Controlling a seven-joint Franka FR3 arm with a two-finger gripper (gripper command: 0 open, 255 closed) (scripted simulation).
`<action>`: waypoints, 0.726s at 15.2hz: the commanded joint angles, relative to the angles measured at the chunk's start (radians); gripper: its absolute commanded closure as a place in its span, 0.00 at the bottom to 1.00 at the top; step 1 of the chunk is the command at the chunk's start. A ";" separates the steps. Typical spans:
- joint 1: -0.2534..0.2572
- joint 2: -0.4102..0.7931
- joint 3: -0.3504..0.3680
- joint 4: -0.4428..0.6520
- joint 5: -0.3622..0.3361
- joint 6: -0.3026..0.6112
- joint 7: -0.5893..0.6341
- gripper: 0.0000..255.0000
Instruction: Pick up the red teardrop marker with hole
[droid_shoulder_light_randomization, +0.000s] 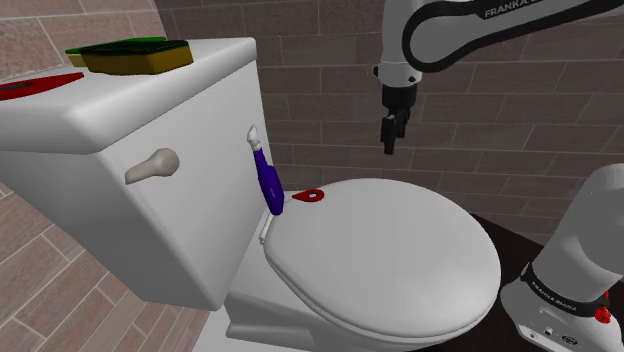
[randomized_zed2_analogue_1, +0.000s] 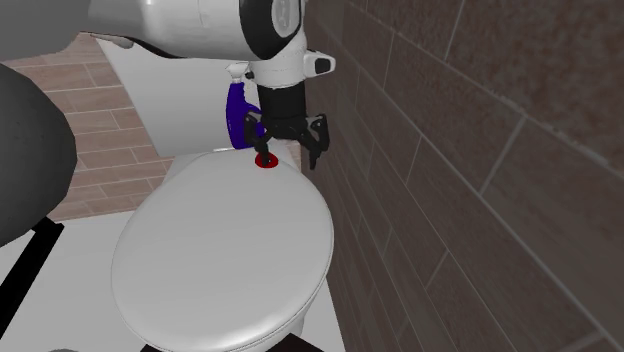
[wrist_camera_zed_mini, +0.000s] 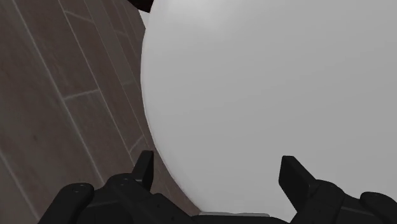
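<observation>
A small red teardrop marker with a hole (droid_shoulder_light_randomization: 310, 196) lies flat on the white toilet lid (droid_shoulder_light_randomization: 400, 260), at the lid's hinge end by the tank. In the second exterior view the marker (randomized_zed2_analogue_1: 266, 160) sits just below the gripper's nearer finger. My black gripper (droid_shoulder_light_randomization: 390, 135) hangs in the air above the lid, up and to the right of the marker in the shoulder view, close to the brick wall. The gripper (randomized_zed2_analogue_1: 290, 150) is open and holds nothing. In the wrist view the gripper (wrist_camera_zed_mini: 218, 172) looks down on the lid's (wrist_camera_zed_mini: 267, 95) rim and the tiles beside it.
A purple spray bottle with a white spray head leans against the tank beside the marker. The tank top carries a yellow and green sponge (droid_shoulder_light_randomization: 135, 53) and a flat red thing (droid_shoulder_light_randomization: 35, 86). A flush handle (droid_shoulder_light_randomization: 152, 166) sticks out. A brown tiled wall (randomized_zed2_analogue_1: 470, 200) runs close alongside.
</observation>
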 joint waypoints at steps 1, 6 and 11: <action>0.011 0.082 0.009 0.049 0.014 0.022 -0.005 0.00; 0.038 0.272 0.033 0.177 0.042 0.059 -0.016 0.00; 0.064 0.462 0.059 0.331 0.062 0.070 -0.027 0.00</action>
